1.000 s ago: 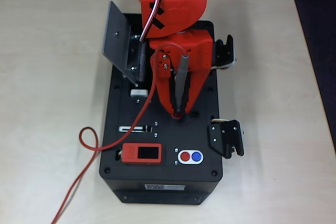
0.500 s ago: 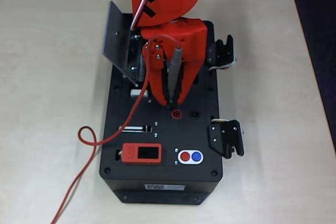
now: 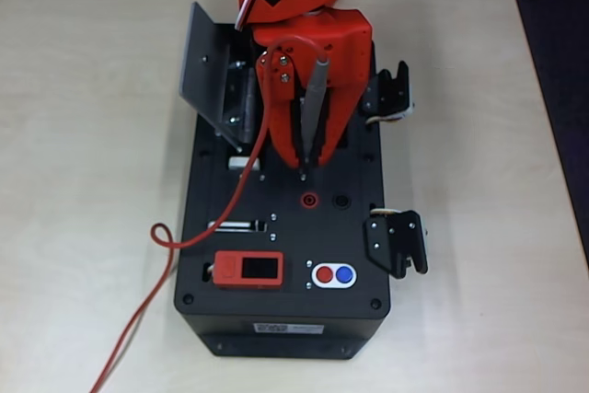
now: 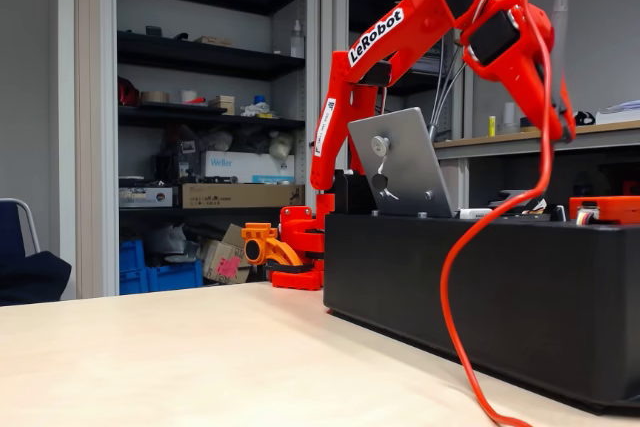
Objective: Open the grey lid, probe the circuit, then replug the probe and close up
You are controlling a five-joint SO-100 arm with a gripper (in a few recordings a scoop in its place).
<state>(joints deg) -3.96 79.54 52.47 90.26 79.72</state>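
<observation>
Overhead, claw gripping probe above box, grey lid upright at left edge.

Lid stands open left of probe.

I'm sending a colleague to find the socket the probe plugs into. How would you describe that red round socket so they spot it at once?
Start at the black box on the pale table. Near the middle of its top, just below the gripper holding the probe, two round sockets sit side by side. Yours is the red round socket on the left in the overhead view; its neighbour, the black socket, is dark.
</observation>
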